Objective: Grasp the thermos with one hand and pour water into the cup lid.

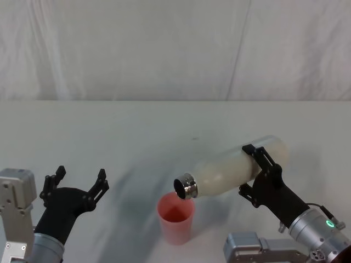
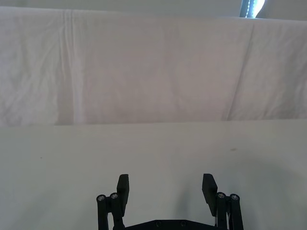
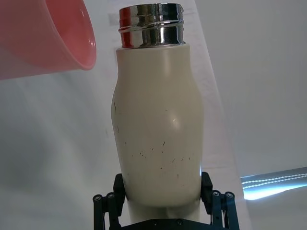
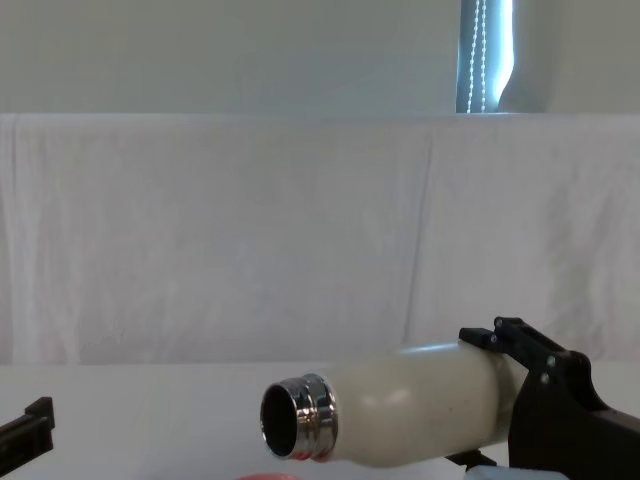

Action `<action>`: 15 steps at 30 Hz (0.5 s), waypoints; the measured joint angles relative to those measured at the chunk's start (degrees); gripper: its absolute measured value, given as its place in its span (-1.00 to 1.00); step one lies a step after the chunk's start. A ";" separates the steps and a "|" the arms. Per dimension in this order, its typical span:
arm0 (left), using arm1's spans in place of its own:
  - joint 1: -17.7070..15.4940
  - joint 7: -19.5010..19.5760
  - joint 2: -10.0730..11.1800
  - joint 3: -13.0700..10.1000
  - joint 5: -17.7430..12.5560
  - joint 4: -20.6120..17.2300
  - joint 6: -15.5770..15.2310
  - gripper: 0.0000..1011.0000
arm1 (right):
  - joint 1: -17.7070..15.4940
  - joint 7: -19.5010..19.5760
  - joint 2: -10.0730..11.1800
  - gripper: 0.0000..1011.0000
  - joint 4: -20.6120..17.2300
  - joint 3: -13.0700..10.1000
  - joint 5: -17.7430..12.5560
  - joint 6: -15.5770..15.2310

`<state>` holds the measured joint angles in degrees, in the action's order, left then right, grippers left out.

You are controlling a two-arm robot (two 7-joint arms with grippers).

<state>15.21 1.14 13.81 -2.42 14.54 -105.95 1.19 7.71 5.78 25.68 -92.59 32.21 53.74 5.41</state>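
Cream, dark-specked thermos (image 1: 236, 167); pink cup lid (image 1: 176, 218).

I see a plain white table (image 1: 137, 131) under a wrinkled white cloth backdrop (image 1: 164, 49), with a bright window strip (image 4: 487, 55) above it.

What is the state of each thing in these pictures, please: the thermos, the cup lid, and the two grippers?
thermos: uncapped, tipped nearly level, its steel mouth over the cup lid.
cup lid: upright on the table, open side up; whether it holds water cannot be told.
right gripper: shut on the thermos near its base, holding it off the table.
left gripper: open, holding nothing, apart from the cup lid on the robot's left.
table: plain white, bare of cloth.
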 joint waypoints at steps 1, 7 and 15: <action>0.00 0.00 0.00 0.00 0.00 0.00 0.00 0.98 | 0.00 0.00 0.00 0.89 0.00 0.00 0.00 0.00; 0.00 0.00 0.00 0.00 0.00 0.00 0.00 0.98 | -0.02 0.01 0.16 0.89 0.00 0.12 0.23 -0.03; 0.00 0.00 0.00 0.00 0.00 0.00 0.00 0.98 | -0.05 0.04 0.35 0.89 -0.18 0.30 0.69 -0.26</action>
<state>15.21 1.14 13.81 -2.41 14.54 -105.95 1.19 7.65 5.82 26.03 -92.77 32.51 54.43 5.14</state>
